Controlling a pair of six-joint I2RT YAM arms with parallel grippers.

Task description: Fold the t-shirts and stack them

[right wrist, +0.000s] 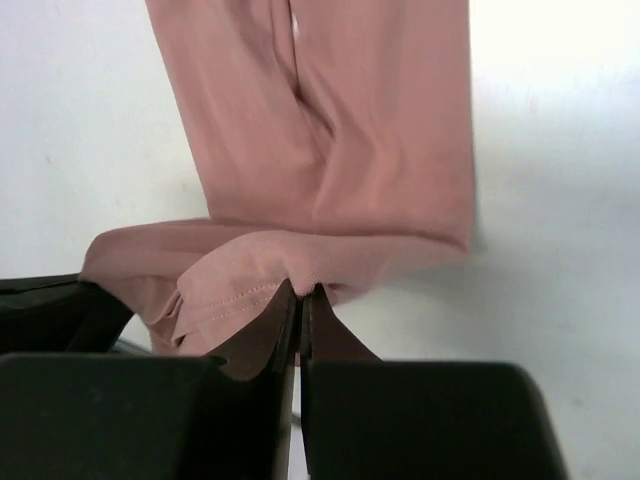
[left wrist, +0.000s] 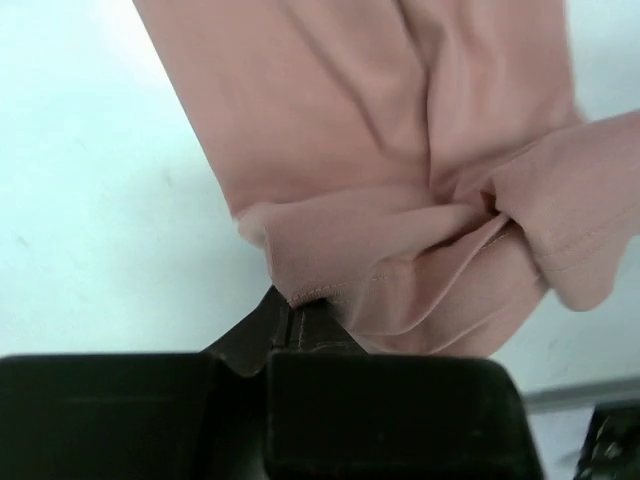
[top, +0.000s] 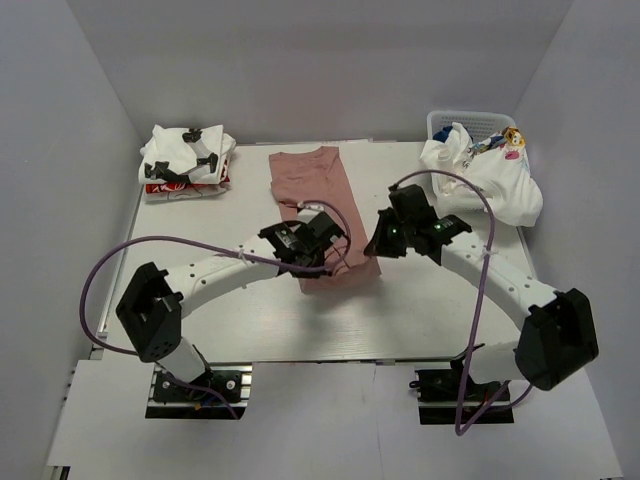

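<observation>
Folding of the pink shirt (top: 312, 180): left gripper (left wrist: 292, 308) and right gripper (right wrist: 301, 295) both pinch its near hem, which next probably needs lifting toward the far end.

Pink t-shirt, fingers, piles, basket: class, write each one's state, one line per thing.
pink t-shirt, folded into a long strip, near end bunched
left fingers, shut on pink t-shirt
right fingers, shut on pink t-shirt
white t-shirts, folded and stacked, back left
heap of t-shirts, unfolded, spilling from basket
basket, upright, back right
</observation>
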